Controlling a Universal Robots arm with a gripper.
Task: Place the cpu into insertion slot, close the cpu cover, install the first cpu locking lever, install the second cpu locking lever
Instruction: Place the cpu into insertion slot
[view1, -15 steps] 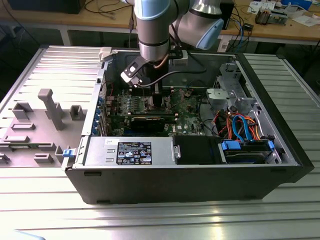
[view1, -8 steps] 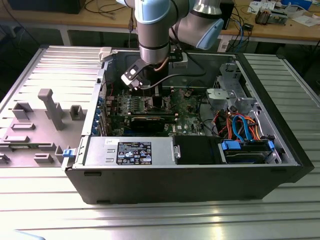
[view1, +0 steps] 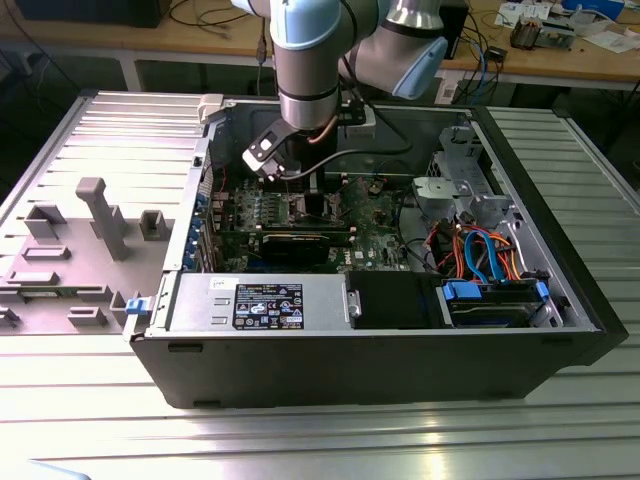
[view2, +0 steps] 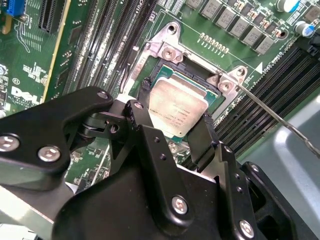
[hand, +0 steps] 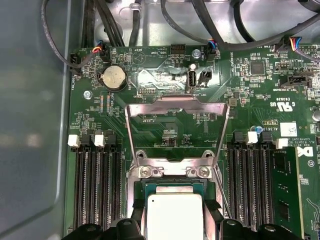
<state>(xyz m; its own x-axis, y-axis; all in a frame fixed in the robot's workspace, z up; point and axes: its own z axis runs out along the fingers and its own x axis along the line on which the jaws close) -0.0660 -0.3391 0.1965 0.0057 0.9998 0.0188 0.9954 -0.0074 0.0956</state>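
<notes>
Over the insertion slot (view2: 170, 69), our claw (view2: 175, 122) pinches the cpu (view2: 177, 104) by two edges; we fear a tilted drop damaging it

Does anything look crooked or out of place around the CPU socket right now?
Nothing stands out. The cpu lies square to the insertion slot, held by the gripper, and the cpu cover is swung open.
</notes>
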